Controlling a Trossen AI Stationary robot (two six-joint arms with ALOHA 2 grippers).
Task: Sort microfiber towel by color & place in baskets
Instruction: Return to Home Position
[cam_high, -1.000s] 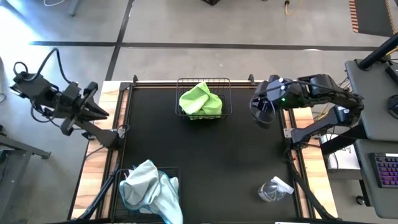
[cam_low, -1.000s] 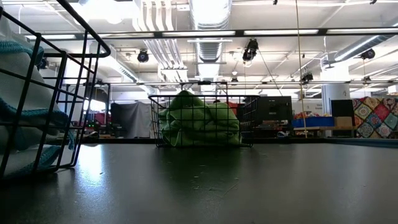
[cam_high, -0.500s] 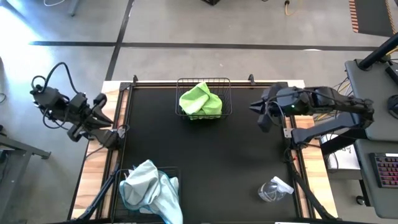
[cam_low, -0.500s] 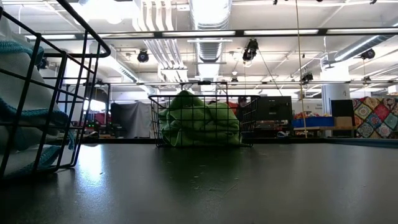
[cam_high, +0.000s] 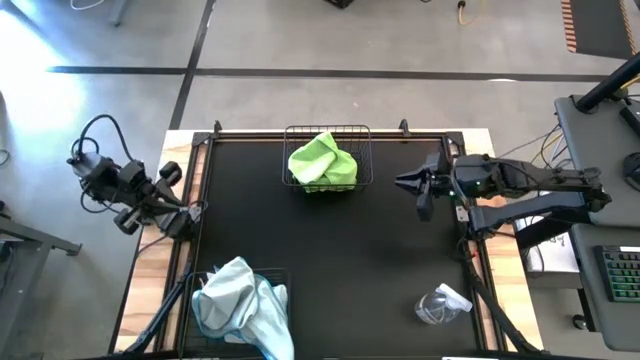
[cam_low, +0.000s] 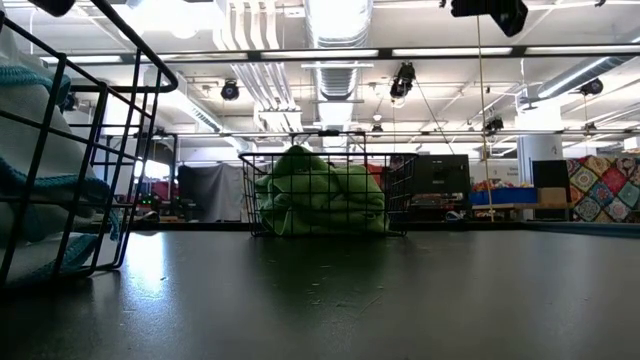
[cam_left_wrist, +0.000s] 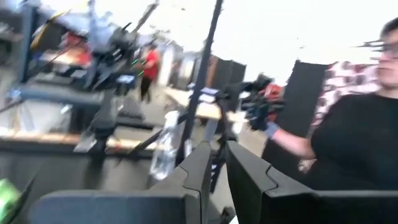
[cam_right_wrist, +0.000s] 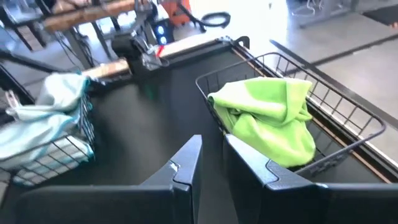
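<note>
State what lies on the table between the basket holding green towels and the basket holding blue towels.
Nothing: in the high view only bare black tabletop separates the green-towel basket from the blue-towel basket.

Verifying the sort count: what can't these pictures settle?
Towel counts: green towels and blue towels lie bunched; folds hide layers in high, low and right wrist views.
Cut off: near basket, by high view's bottom edge, low view's left.
Too small: clear bottle contents, high view.
</note>
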